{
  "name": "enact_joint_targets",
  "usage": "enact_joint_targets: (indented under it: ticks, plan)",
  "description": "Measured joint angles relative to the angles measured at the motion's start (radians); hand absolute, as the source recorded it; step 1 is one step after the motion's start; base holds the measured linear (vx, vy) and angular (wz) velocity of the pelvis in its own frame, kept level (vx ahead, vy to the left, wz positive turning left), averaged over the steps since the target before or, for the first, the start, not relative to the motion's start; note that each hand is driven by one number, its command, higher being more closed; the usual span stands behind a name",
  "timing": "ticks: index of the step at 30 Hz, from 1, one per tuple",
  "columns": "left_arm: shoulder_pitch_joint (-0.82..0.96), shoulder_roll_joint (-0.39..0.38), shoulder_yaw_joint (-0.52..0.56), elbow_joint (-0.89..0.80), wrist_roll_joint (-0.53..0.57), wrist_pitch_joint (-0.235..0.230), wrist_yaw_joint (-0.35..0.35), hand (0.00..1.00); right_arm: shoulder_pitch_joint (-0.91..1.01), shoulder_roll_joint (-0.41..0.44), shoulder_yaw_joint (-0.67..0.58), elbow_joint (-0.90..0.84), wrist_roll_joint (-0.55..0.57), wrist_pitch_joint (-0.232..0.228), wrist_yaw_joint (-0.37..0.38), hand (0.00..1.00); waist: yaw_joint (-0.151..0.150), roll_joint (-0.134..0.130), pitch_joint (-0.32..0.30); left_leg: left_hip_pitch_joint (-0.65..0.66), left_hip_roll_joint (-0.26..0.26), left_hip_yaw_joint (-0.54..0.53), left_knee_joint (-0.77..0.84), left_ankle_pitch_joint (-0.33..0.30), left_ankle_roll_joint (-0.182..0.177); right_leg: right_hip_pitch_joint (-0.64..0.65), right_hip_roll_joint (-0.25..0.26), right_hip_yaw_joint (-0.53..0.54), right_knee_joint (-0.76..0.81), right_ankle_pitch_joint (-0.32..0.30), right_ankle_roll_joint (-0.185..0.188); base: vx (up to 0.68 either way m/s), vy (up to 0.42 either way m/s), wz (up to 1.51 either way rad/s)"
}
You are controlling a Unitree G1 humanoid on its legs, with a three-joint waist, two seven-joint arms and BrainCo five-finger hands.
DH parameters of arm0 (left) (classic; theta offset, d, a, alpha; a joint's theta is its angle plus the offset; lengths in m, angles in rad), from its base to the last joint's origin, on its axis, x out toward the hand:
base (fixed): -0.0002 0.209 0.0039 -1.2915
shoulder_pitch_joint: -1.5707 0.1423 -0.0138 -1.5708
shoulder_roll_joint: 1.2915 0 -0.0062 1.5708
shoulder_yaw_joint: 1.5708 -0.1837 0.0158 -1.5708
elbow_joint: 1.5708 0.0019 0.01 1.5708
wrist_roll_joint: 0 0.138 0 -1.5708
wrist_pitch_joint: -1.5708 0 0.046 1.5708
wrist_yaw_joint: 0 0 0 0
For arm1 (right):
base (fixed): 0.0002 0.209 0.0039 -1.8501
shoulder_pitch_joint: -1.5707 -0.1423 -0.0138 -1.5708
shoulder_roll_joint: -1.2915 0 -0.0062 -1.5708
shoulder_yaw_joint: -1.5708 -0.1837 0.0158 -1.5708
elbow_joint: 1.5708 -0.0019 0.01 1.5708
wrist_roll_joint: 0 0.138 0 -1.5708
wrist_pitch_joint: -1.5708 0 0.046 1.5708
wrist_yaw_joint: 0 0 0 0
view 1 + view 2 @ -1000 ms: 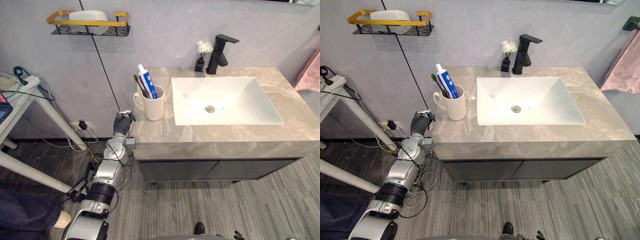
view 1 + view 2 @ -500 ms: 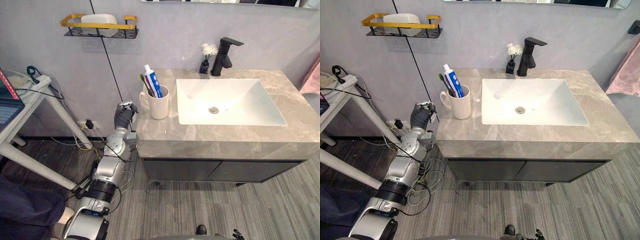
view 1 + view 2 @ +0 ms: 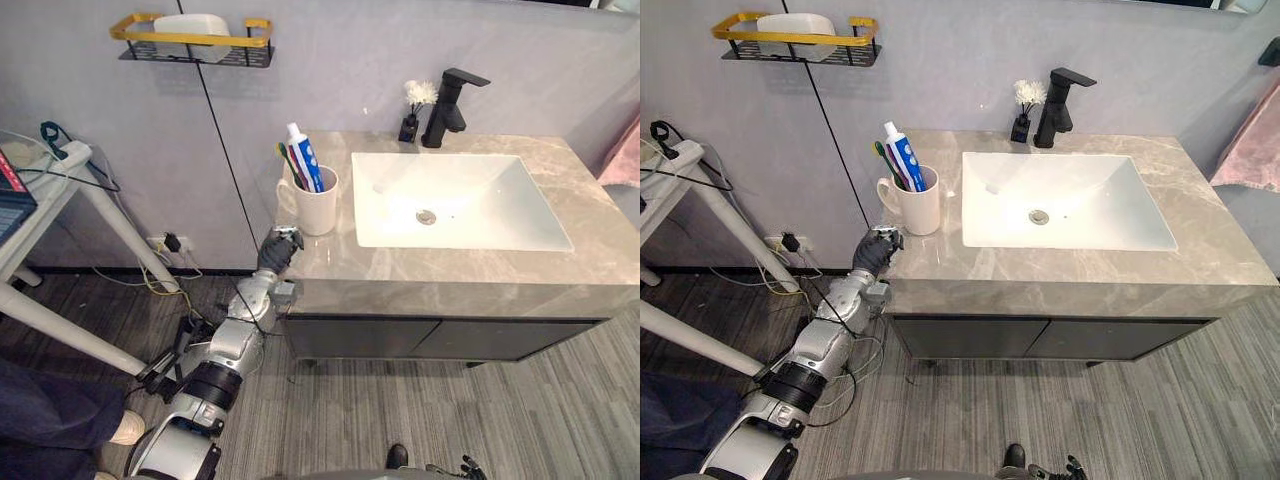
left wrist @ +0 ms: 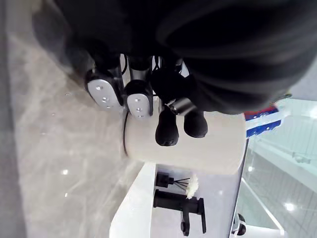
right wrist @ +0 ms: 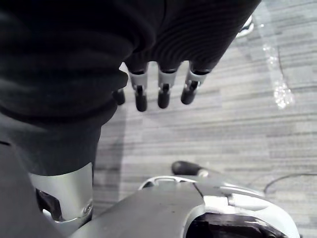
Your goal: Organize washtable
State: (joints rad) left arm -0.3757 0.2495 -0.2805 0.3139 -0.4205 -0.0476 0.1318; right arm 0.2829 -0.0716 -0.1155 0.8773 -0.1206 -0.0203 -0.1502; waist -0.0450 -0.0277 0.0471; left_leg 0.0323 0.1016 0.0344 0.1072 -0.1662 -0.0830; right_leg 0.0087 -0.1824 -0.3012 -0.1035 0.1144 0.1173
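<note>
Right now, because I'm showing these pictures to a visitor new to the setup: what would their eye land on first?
Probably the white sink sunk into the grey marbled counter, with the black faucet standing behind it. Next, the white mug holding toothpaste and toothbrushes, left of the sink, and the robot's left hand at the counter's left edge, just short of that mug.

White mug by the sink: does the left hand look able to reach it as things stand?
Probably yes: the left hand is at the countertop left edge, just short of the mug, with nothing between them.
</note>
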Motion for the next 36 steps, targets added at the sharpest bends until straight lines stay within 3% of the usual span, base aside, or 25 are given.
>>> enact_joint_targets:
  ticks: [6,13,20,27,36]
  plan:
    - [-0.005,-0.015,-0.03,0.0,0.0,-0.001,-0.005,1.0,-0.001,0.001,0.0,-0.001,-0.007,0.0,0.0,0.0,-0.002,-0.002,0.001,0.004,0.0,0.005,-0.002,0.0,0.0,0.001,0.0,0.003,0.0,0.0,0.0,0.0,0.0,-0.01]
    - [-0.009,-0.016,-0.089,-0.001,0.0,-0.004,-0.067,1.0,-0.003,-0.001,0.008,-0.002,-0.008,0.0,0.001,0.0,-0.002,-0.004,0.003,0.007,0.001,0.012,-0.004,0.0,0.0,-0.001,0.0,0.009,-0.001,0.001,0.001,0.0,0.0,-0.02]
    - [-0.04,-0.028,-0.111,0.002,0.002,-0.001,-0.065,1.0,-0.01,-0.005,0.018,-0.003,-0.008,0.0,0.006,0.0,-0.007,-0.006,0.008,0.002,0.001,0.023,-0.008,0.0,0.0,-0.015,0.001,0.021,-0.001,0.002,0.003,0.0,-0.001,-0.04]
    - [-0.115,-0.032,-0.097,0.077,0.125,-0.004,-0.042,1.0,-0.013,-0.008,0.04,-0.031,-0.008,-0.003,0.021,0.0,-0.024,-0.01,0.025,0.016,0.001,0.042,-0.021,0.0,0.0,-0.018,0.002,0.036,-0.001,0.003,0.005,-0.01,-0.001,-0.07]
    - [-0.156,-0.03,0.036,0.139,0.26,0.0,-0.017,1.0,-0.011,-0.007,0.037,-0.04,-0.008,-0.015,0.022,0.0,-0.03,-0.007,0.038,0.017,0.002,0.06,-0.023,0.0,0.0,-0.032,0.004,0.057,-0.001,0.005,0.007,0.0,-0.002,-0.05]
